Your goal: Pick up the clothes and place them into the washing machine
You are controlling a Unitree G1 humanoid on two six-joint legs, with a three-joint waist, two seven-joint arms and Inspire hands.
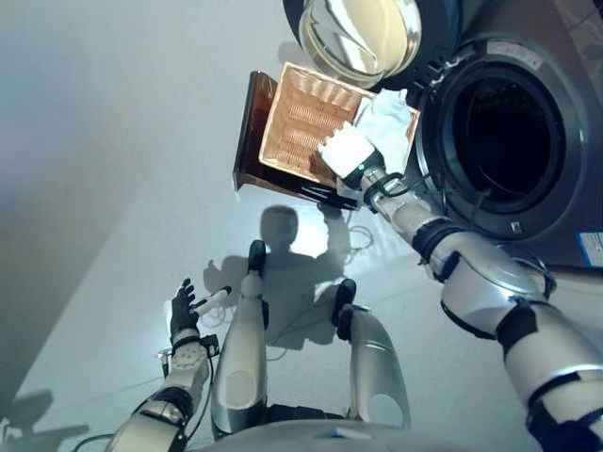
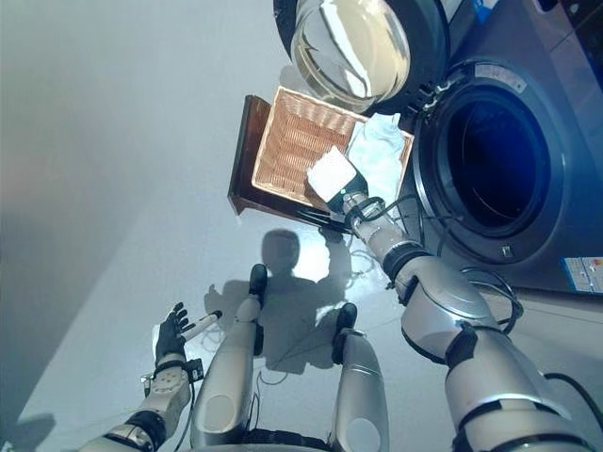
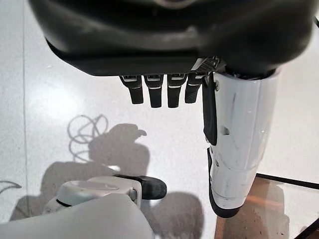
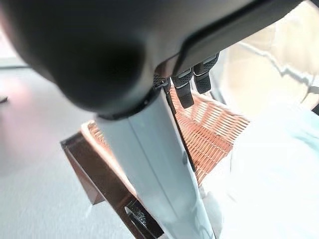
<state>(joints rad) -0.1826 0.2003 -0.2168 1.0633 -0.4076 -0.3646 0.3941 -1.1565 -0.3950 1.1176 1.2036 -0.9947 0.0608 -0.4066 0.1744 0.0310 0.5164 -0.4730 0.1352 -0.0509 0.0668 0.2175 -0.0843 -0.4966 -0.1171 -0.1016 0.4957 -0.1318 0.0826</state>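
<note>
A: Where do you want to start, the right hand?

B: Yes. You can see it reaching out over the wicker basket, which sits on a dark wooden stand just beside the washing machine. From the head views only the white-covered back of the hand shows.

A: And its fingers?

B: In the right wrist view you get a few dark fingers hanging straight, side by side, with the basket weave right beyond their tips. They hold nothing that you can see. The white thumb cover runs down the middle of that view.

A: Where are the clothes?

B: The pale, light-blue cloth lies in the basket at the end nearest the machine, just beside the fingers on the drum side. You can't tell whether the fingers touch it; in the wrist view it fills the area next to them.

A: The machine itself?

B: Its round door is swung open, the glass standing above the basket, and the dark drum opening is past the cloth from the fingers.

A: The left hand?

B: Low by your side, well apart from the basket, over bare grey floor. Its fingers hang straight in a row, lightly spread, nothing between them and the thumb.
</note>
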